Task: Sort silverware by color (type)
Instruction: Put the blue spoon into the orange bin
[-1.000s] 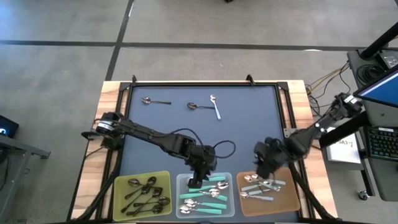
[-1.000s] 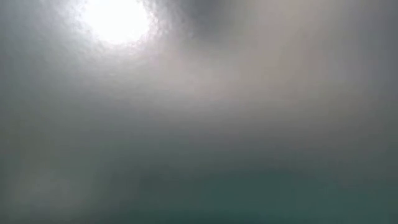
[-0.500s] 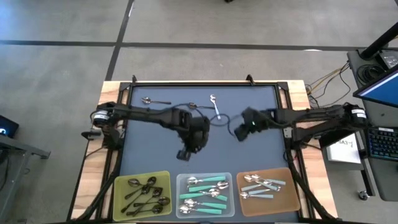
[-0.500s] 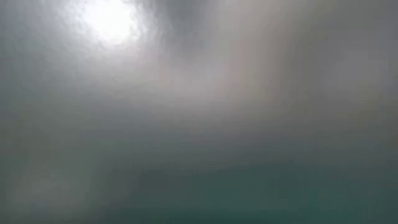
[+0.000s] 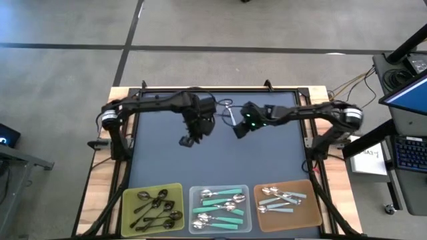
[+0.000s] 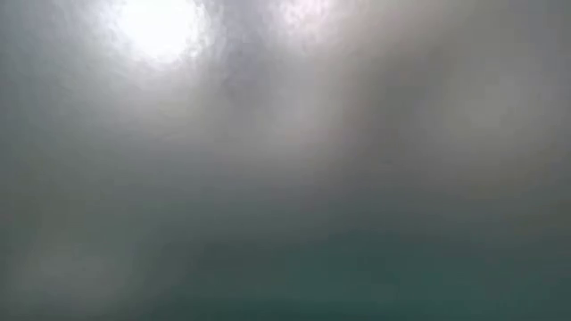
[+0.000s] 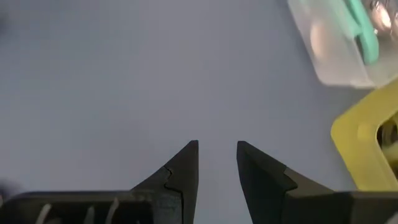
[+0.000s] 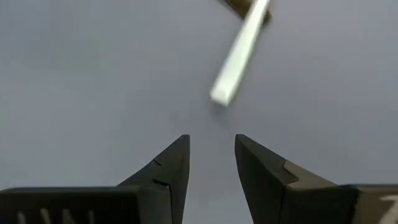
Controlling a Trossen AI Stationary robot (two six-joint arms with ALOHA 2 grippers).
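Progress: Though most of the small spoons already lie sorted in three trays along the near edge of the dark mat, a few are still loose, so I judge the task well past halfway but unfinished.
Done, dark: the thin all-metal spoons fill the yellow plastic tray at the near left corner.
Done, teal: the teal-handled spoons sit in the clear plastic tray at the middle of the near edge.
Done, light blue: the light-blue-handled spoons rest in the brown plastic tray at the near right corner.
Left: a light-blue-handled spoon lies near the far edge, between the two arms; others may be hidden beneath them.
Left gripper: over bare mat, towards the far edge; jaws slightly apart, holding and touching nothing.
Right gripper: just beside the loose spoon, whose pale handle end lies ahead of it; jaws a little apart, empty, not yet touching it.
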